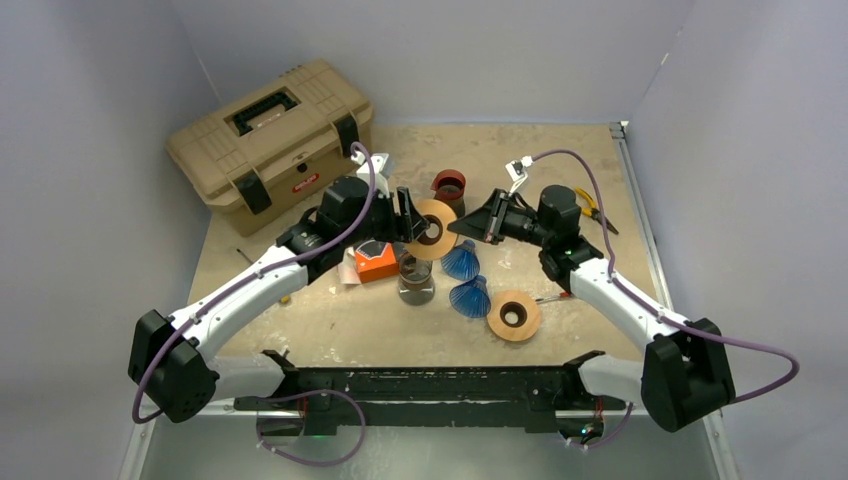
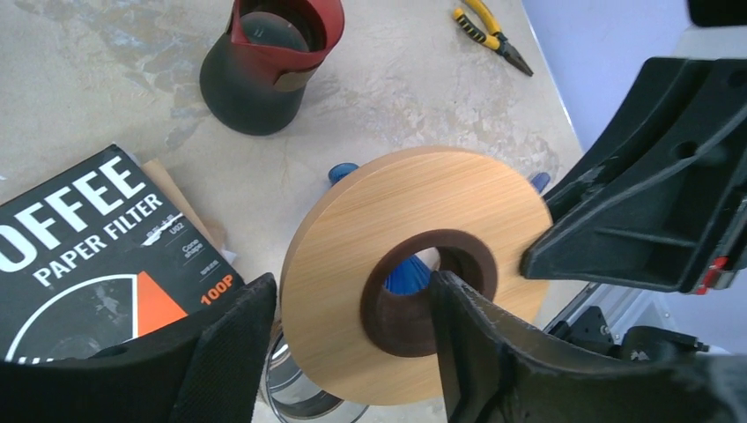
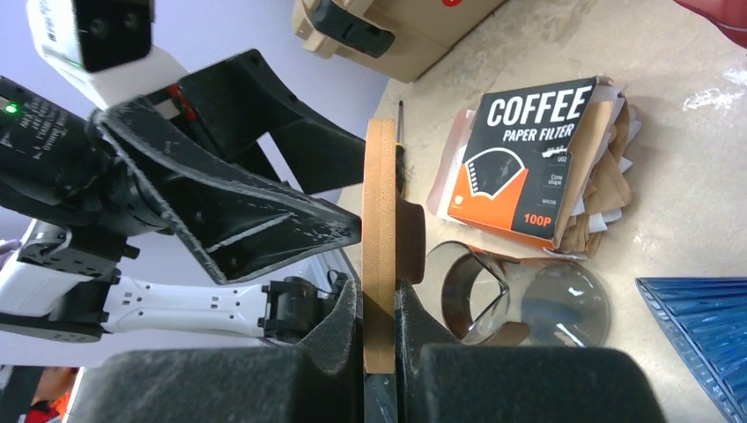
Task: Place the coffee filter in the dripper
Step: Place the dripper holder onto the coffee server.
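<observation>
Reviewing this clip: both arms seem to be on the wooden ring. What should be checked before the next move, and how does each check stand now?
1. Right tool clamped on the wooden ring: ok.
2. Left tool gripping the ring: cannot tell; one finger sits at the hole.
3. Filter pack in view, paper showing: ok.
4. A tool free to pick a filter: not ok.
5. Filter in a blue dripper: not ok, none visible there.

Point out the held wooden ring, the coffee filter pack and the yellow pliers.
wooden ring (image 2: 440, 211): left wrist view, on its flat wooden face.
coffee filter pack (image 3: 520, 167): right wrist view, on its black printed front.
yellow pliers (image 2: 514, 55): left wrist view, on the dark nose.
</observation>
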Controlling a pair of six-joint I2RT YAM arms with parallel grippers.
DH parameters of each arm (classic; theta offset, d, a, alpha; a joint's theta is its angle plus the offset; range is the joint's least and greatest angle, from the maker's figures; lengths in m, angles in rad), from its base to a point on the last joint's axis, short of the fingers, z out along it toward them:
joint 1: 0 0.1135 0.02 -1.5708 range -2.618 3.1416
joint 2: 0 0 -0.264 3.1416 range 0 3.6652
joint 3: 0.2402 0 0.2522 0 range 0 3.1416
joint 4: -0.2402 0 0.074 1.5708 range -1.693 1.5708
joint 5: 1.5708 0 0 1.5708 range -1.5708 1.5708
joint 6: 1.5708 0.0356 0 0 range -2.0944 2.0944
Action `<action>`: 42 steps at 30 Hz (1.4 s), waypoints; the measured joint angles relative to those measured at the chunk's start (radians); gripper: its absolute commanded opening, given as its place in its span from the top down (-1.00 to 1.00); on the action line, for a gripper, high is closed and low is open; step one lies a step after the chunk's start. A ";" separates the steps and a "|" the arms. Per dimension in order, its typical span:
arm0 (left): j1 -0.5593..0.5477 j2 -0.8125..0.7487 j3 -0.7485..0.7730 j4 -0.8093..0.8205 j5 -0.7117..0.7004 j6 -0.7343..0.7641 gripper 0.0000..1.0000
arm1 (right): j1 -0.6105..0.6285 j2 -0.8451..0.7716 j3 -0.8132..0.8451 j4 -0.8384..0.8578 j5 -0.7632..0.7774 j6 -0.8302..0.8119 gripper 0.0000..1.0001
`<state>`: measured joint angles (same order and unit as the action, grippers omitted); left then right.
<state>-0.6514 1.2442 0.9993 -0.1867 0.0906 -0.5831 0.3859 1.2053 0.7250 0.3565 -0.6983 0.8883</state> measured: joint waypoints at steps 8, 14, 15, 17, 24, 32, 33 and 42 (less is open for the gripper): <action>0.000 0.003 -0.002 0.051 0.044 -0.030 -0.69 | 0.000 -0.012 0.000 -0.088 0.050 -0.060 1.00; 0.000 0.003 -0.017 0.079 0.072 -0.053 -0.87 | -0.028 -0.017 0.006 -0.122 0.058 -0.106 1.00; 0.000 0.003 -0.017 0.082 0.074 -0.054 -0.88 | -0.041 -0.017 0.006 -0.122 0.052 -0.112 1.00; 0.006 0.003 -0.018 0.092 0.082 -0.059 -0.89 | -0.069 -0.017 0.006 -0.122 0.035 -0.119 1.00; 0.131 0.001 -0.079 0.177 0.209 -0.115 -0.90 | -0.158 -0.017 0.006 -0.121 -0.052 -0.150 1.00; 0.242 -0.020 -0.179 0.276 0.340 -0.198 -0.97 | -0.163 -0.017 0.006 -0.105 -0.126 -0.161 1.00; 0.243 -0.024 -0.179 0.280 0.352 -0.200 -0.97 | -0.163 -0.017 0.006 -0.093 -0.138 -0.156 1.00; 0.259 -0.086 -0.179 0.354 0.458 -0.211 -0.94 | -0.163 -0.017 0.002 0.132 -0.247 -0.045 1.00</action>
<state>-0.3923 1.1584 0.8200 0.1669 0.5488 -0.7944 0.2230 1.1885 0.7269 0.4881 -0.9451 0.8436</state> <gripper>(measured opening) 0.977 0.090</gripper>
